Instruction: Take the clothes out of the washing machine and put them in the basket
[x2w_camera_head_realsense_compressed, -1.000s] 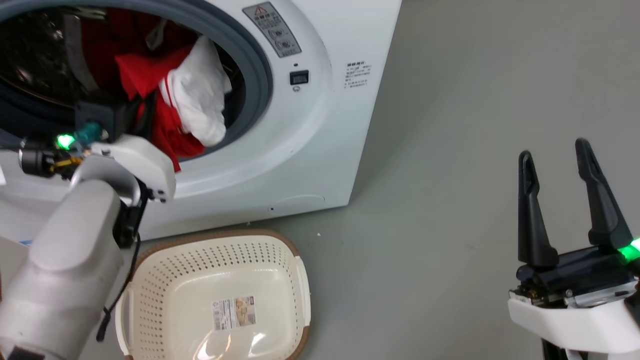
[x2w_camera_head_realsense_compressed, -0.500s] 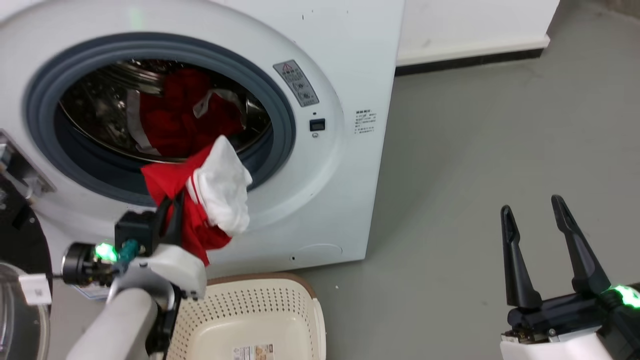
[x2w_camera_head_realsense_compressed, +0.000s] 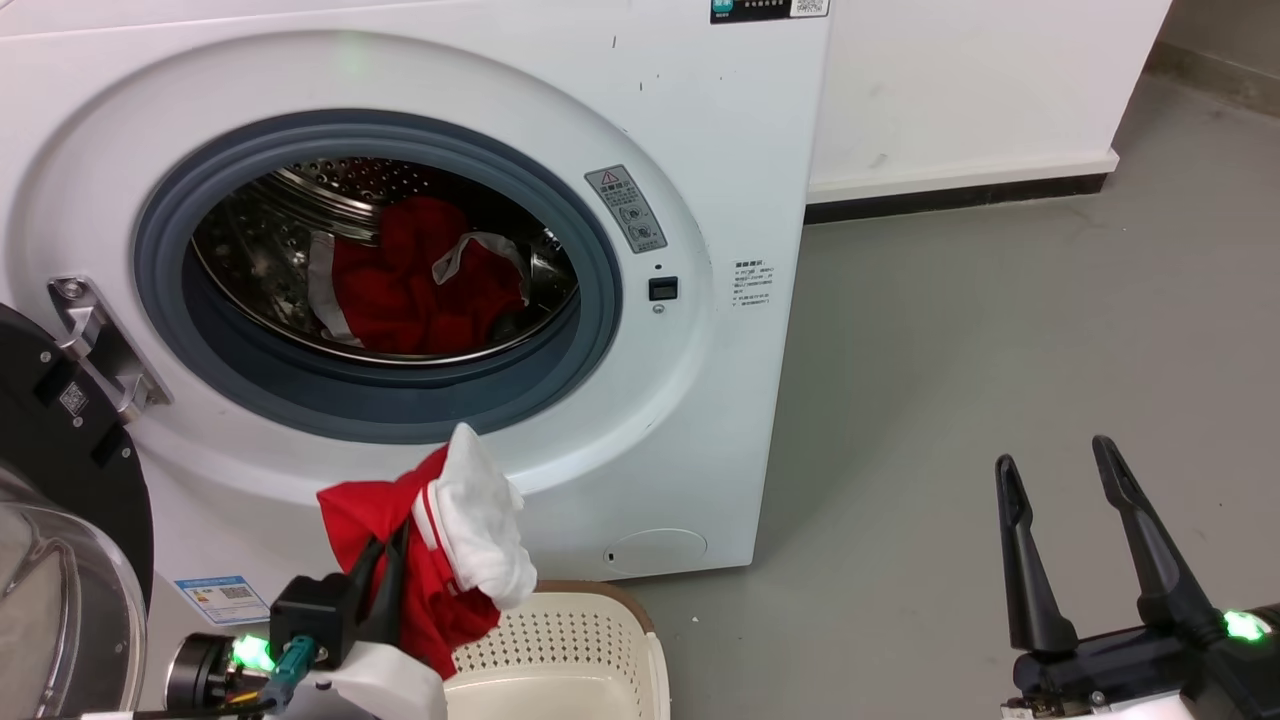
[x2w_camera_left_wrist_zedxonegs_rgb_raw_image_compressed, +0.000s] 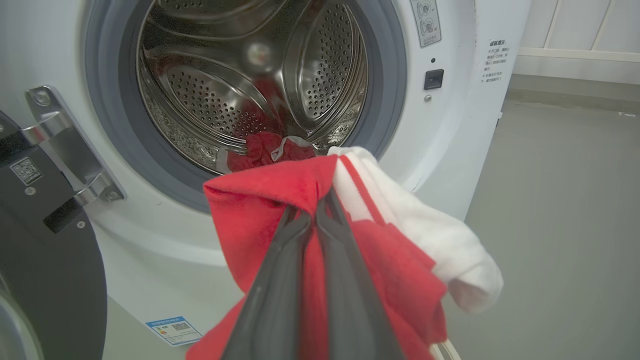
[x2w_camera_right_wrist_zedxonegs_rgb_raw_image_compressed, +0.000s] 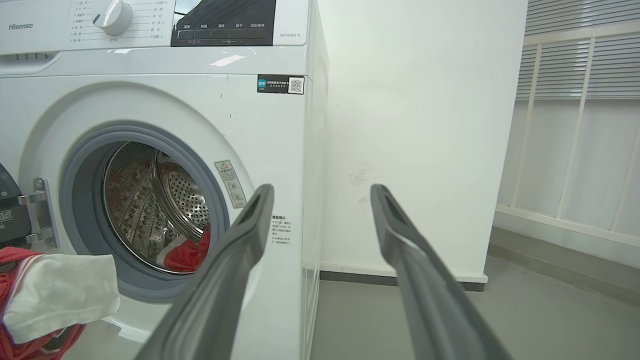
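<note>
Washing machine (x2w_camera_head_realsense_compressed: 700, 150) porthole open, door (x2w_camera_head_realsense_compressed: 60, 480) swung aside at left; a red garment (x2w_camera_head_realsense_compressed: 410, 300) lies low in the drum (x2w_camera_head_realsense_compressed: 250, 240), room above it. A red-and-white garment (x2w_camera_head_realsense_compressed: 470, 520), pinched by the left pincer (x2w_camera_left_wrist_zedxonegs_rgb_raw_image_compressed: 322, 200), hangs just above the basket (x2w_camera_head_realsense_compressed: 570, 635) rim. Floor (x2w_camera_head_realsense_compressed: 950, 330) at right unobstructed.

- Smooth, matte grey floor (x2w_camera_head_realsense_compressed: 950, 350): runs back to the foot of the wall.
- Plain white painted wall (x2w_camera_head_realsense_compressed: 980, 80): stands upright behind the floor. It has faint grey scuff marks (x2w_camera_right_wrist_zedxonegs_rgb_raw_image_compressed: 361, 177) partway up.
- Narrow black skirting strip (x2w_camera_head_realsense_compressed: 960, 197): sits beneath a white ledge along the wall's base and touches the floor.
- White slatted panel (x2w_camera_right_wrist_zedxonegs_rgb_raw_image_compressed: 575, 60): has horizontal louvres above and slim vertical bars below. It stands farther back, beyond the wall's right edge.
</note>
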